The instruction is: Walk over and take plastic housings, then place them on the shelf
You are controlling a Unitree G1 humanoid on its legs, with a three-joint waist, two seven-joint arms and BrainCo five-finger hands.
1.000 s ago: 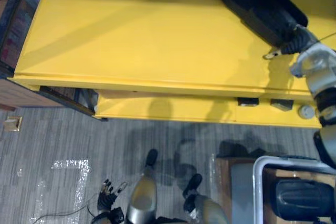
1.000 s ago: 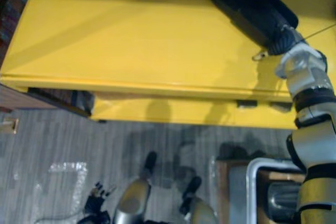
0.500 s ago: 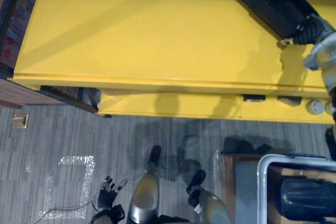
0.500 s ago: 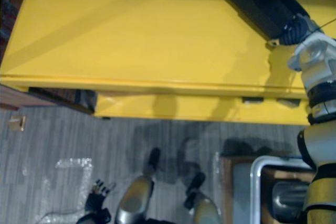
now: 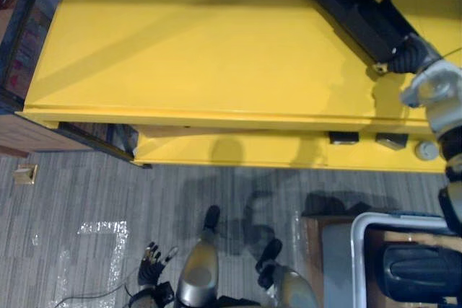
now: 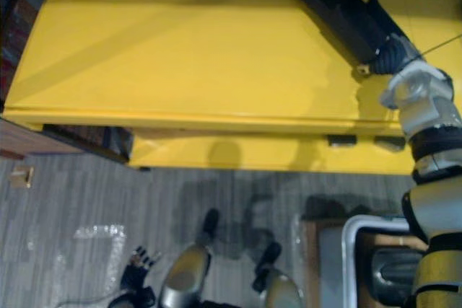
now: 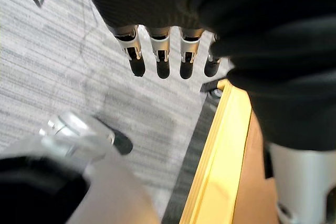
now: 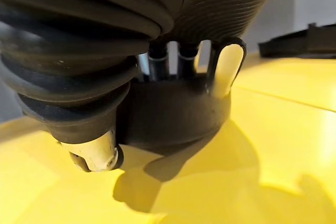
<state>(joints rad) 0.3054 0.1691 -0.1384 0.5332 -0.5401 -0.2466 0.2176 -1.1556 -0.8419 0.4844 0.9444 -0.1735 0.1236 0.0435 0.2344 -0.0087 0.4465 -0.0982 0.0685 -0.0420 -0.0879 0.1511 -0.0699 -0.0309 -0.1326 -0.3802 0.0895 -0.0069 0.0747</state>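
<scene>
One housing (image 5: 357, 12) lies far right on the shelf (image 5: 202, 55); the right robot hand is closing on its end there; left robot hand (image 5: 150, 275) hangs spread.

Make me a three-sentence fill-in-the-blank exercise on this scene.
The right robot hand is at one end of the ___ plastic housing.
That housing lies on the ___ shelf.
The left robot hand hangs low above the grey ___, fingers straight.
Missing words: black, yellow, floor.
</scene>
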